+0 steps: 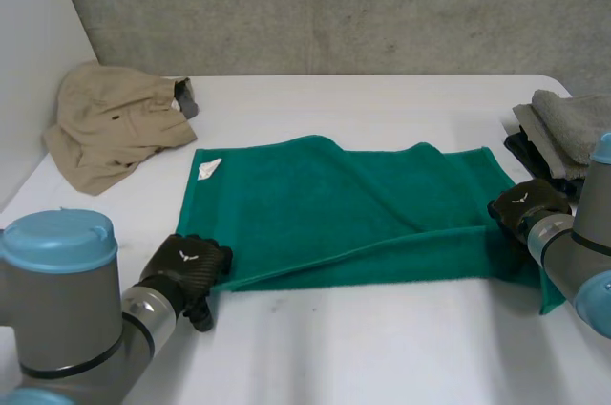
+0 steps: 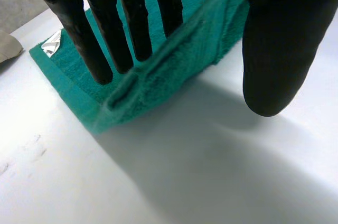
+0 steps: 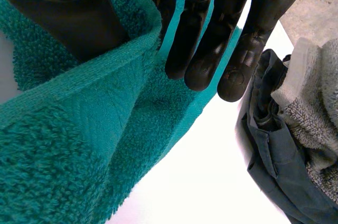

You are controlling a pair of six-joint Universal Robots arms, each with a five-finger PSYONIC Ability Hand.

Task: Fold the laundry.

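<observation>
Find the towel [image 1: 344, 214] lying across the middle of the tabletop [image 1: 382, 348], with one layer folded over another. Its white label [image 1: 210, 168] sits near the far left corner.

Check the left hand [image 1: 188, 271] at the near left corner of the towel. In the left wrist view you see its fingers [image 2: 100, 49] straight, with their tips on the towel just behind the raised edge. The thumb [image 2: 274, 65] stands well apart over bare tabletop. The hand is spread and grips nothing.

Check the right hand [image 1: 523, 206] at the right edge of the towel. In the right wrist view a fold of towel rises between the thumb [image 3: 63, 12] and the straight fingers [image 3: 200, 49]. The hand has the towel pinched there.

Note the beige garment [image 1: 110, 118] crumpled at the far left of the tabletop, apart from the towel. Note also the stack [image 1: 573, 128] of folded cloth, grey over dark, at the right edge of the tabletop, just beside the right hand
</observation>
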